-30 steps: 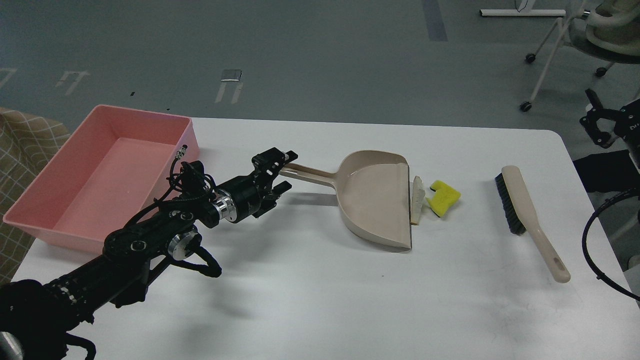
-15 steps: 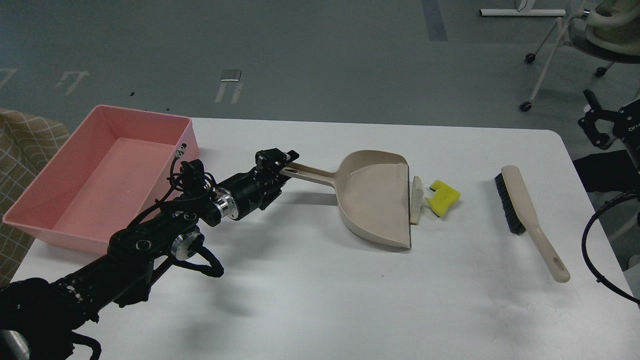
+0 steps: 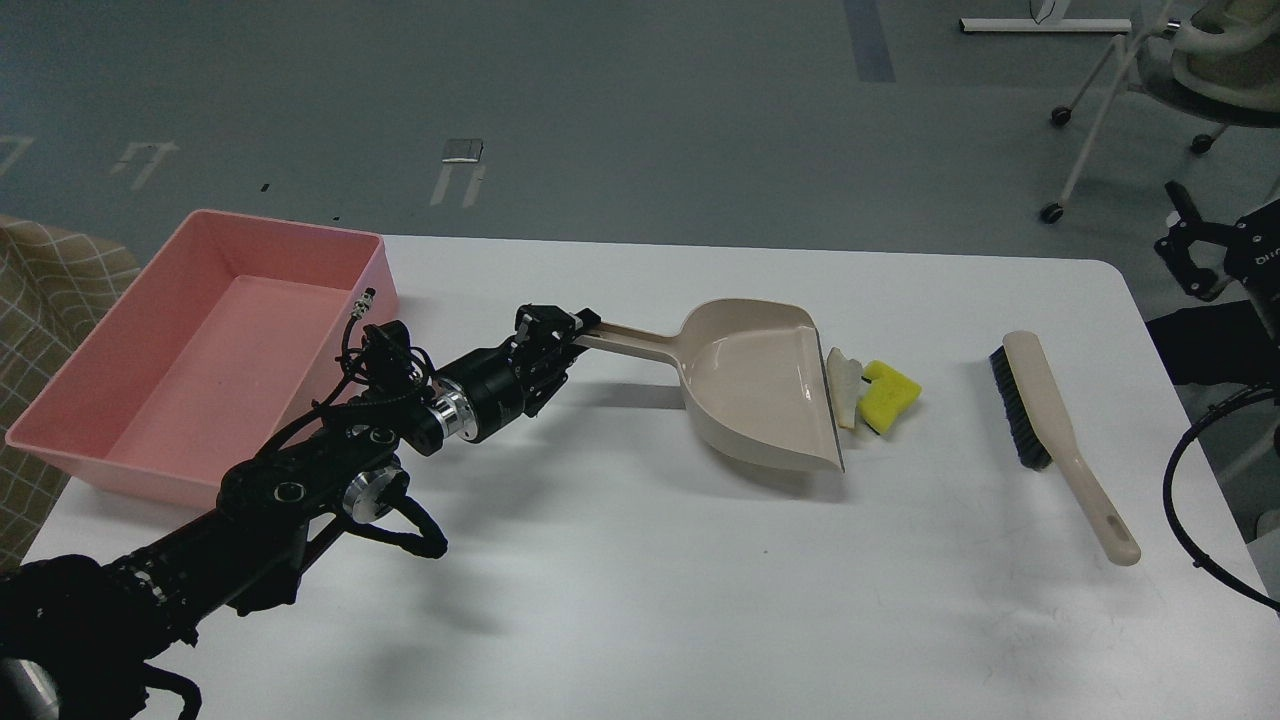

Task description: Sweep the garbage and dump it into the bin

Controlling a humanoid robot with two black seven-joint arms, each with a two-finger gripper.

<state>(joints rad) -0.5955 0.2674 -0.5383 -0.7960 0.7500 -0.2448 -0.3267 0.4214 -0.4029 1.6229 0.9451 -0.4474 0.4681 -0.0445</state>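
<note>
My left gripper (image 3: 570, 335) is shut on the handle of the beige dustpan (image 3: 760, 385) and holds the handle end raised, with the pan's front lip tilted up off the white table (image 3: 640, 580) at its near corner. The white bread slice (image 3: 845, 385) lies right at the lip, tilted against it. The yellow sponge chunk (image 3: 890, 397) touches the slice on its right. The pink bin (image 3: 200, 350) stands empty at the table's left edge. The beige brush (image 3: 1050, 425) with black bristles lies to the right. My right gripper (image 3: 1190, 245) hangs off the table's right side, seen dark and small.
A chair on castors (image 3: 1150, 90) stands on the floor at the back right. A checked cloth (image 3: 40, 330) lies left of the bin. Black cable (image 3: 1200, 520) loops at the right edge.
My left gripper closed on the dustpan handle, then pushed the pan right. The bread slice shifted against the sponge. The right arm barely moved.
</note>
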